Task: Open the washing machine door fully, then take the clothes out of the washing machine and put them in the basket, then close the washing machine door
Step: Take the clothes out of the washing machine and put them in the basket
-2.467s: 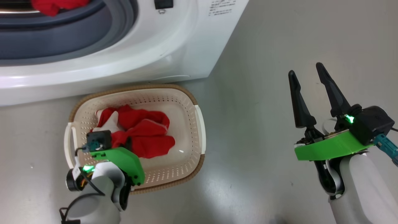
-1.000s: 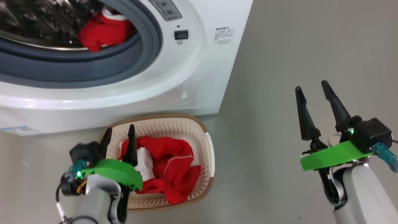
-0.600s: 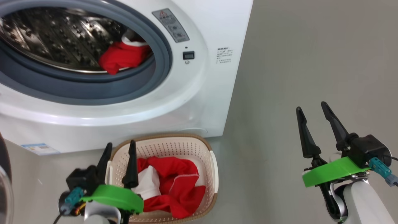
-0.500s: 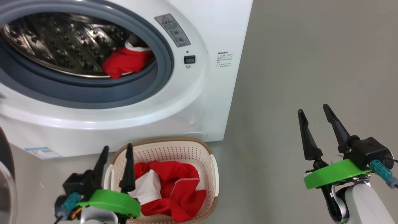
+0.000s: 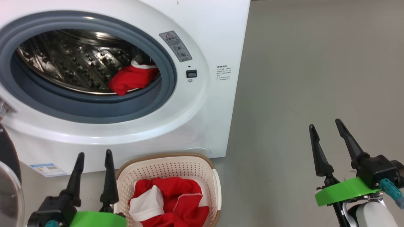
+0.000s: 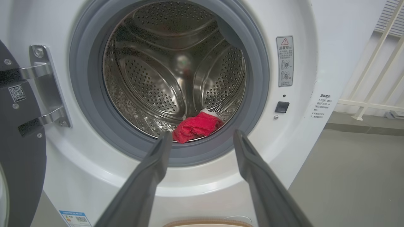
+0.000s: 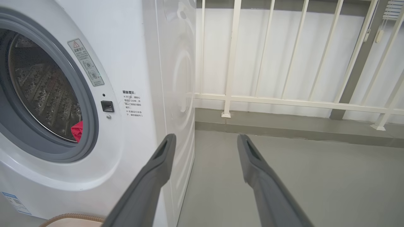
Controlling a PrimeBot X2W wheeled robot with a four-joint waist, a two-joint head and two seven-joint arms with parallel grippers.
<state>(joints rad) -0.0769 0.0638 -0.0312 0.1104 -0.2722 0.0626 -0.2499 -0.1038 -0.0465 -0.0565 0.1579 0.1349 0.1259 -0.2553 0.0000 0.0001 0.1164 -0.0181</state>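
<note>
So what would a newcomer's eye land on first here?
The red garment lying at the front of the washer's open steel drum, low on its right. Next, the red and white clothes heaped in the basket on the floor before the washer, with the left gripper to its left, jaws apart.

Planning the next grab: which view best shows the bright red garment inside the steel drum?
The left wrist view: it looks straight into the perforated steel drum, showing the bright red fabric garment clearly near the front lip. The head view shows it obliquely from above; the right wrist view catches just a red sliver.
</note>
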